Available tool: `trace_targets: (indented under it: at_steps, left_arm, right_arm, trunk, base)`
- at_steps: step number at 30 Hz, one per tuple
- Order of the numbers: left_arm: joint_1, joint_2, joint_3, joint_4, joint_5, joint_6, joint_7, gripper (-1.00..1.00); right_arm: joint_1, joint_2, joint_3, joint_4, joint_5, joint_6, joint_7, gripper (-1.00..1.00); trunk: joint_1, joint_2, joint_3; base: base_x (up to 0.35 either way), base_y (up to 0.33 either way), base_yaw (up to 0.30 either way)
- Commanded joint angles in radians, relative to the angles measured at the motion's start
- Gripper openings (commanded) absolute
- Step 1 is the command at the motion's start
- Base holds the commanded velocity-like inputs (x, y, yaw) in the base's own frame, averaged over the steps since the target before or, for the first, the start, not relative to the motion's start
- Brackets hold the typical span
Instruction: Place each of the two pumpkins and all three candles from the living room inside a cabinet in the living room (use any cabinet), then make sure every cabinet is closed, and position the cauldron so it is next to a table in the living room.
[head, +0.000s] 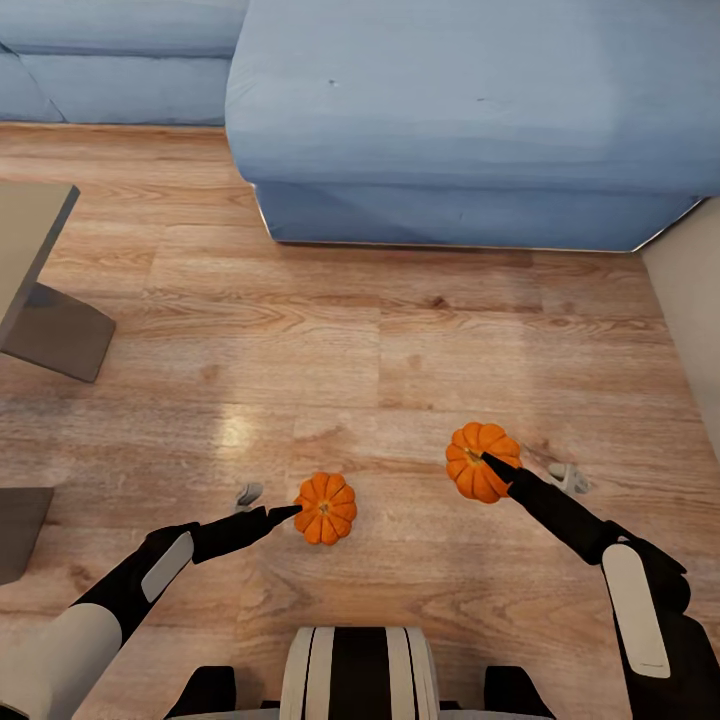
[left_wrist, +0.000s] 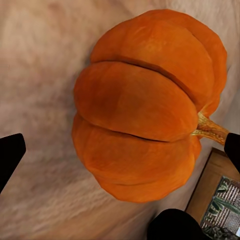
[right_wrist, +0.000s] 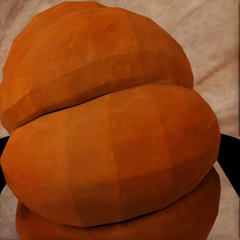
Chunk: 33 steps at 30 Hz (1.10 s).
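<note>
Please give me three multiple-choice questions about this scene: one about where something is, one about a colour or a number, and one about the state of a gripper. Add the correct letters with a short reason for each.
1. Where does the left pumpkin lie?
A. on the wooden floor in front of the blue sofa
B. on the sofa cushions
C. on the table top

2. How many pumpkins appear in the head view?
A. one
B. two
C. three

3. How does the left gripper stand to the pumpkin near it?
A. it has lifted it high above the floor
B. its fingers are spread on either side of it
C. it points away from it, toward the sofa

Answers:
1 A: the left pumpkin sits on the wooden floor, with the blue sofa behind it.
2 B: two orange ones can be counted.
3 B: in the left wrist view the left gripper shows a dark fingertip at each side of the pumpkin.
</note>
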Motion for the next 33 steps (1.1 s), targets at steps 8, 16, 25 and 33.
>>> trace_targets:
  at_steps: [8, 16, 25, 33]
  left_arm:
    - [-0.001, 0.001, -0.004, -0.002, 0.010, 0.004, 0.001, 1.00]
    - [-0.001, 0.001, -0.004, -0.002, 0.011, 0.004, 0.001, 1.00]
    - [-0.001, 0.001, -0.004, -0.002, 0.011, 0.004, 0.001, 1.00]
    - [0.001, 0.001, -0.005, -0.004, 0.011, 0.004, 0.001, 1.00]
  right_arm:
    - [0.001, -0.001, -0.009, 0.000, -0.003, 0.008, 0.047, -1.00]
    - [0.001, -0.002, -0.029, -0.001, -0.007, 0.034, 0.121, -1.00]
    - [0.001, -0.012, -0.210, -0.002, -0.013, 0.249, 0.433, -1.00]
    - [0.001, -0.012, -0.264, -0.002, -0.015, 0.299, 0.456, -1.00]
  trunk:
    - [0.000, 0.000, 0.000]
    - [0.000, 0.000, 0.000]
    - [0.000, 0.000, 0.000]
    - [0.000, 0.000, 0.000]
  base:
    - [0.000, 0.000, 0.000]
    - [0.000, 0.000, 0.000]
    - [0.000, 0.000, 0.000]
    - [0.000, 0.000, 0.000]
